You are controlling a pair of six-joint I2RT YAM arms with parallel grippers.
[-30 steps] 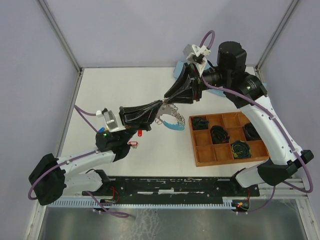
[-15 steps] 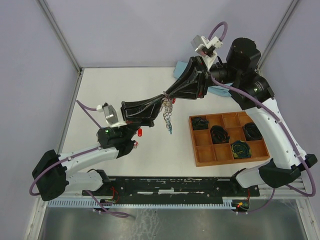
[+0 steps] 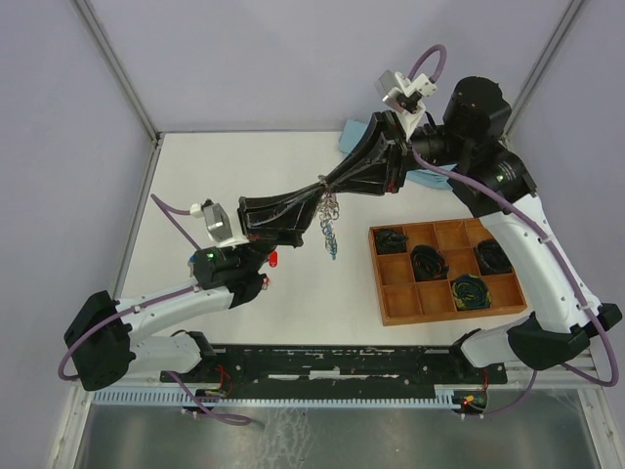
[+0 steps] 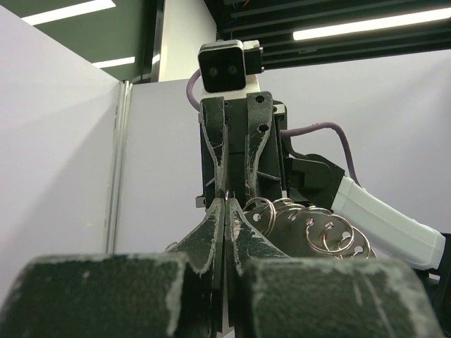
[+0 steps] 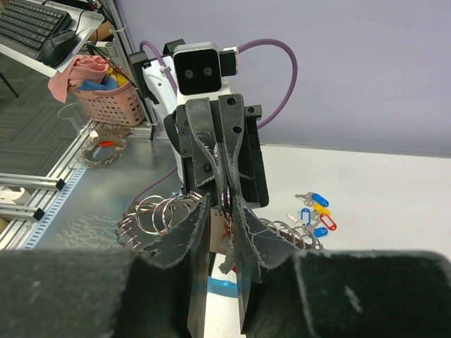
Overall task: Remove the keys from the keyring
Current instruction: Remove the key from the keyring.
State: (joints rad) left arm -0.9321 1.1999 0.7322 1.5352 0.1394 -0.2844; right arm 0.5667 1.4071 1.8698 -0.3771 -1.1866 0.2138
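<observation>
Silver keyring (image 3: 329, 230): hangs under both pincers.
Left pincer (image 3: 312, 201): squeezed tight on keyring.
Right pincer (image 3: 333, 184): pinching keyring too.
Wooden tray (image 3: 449, 314): 4 o'clock, cables (image 3: 427, 261) inside.
Red key (image 3: 274, 259): on table (image 3: 215, 176), 8 o'clock.

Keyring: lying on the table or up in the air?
In the air. The keyring dangles edge-on, clear of the table, from where the left gripper and right gripper meet, blue arc lowest.

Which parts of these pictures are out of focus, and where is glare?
Left wrist view: the left gripper is blurred near the lens, ceiling lamps glare. Right wrist view: the right gripper blurs likewise, the keyring is sharp. Top external view: even light, sharp.
</observation>
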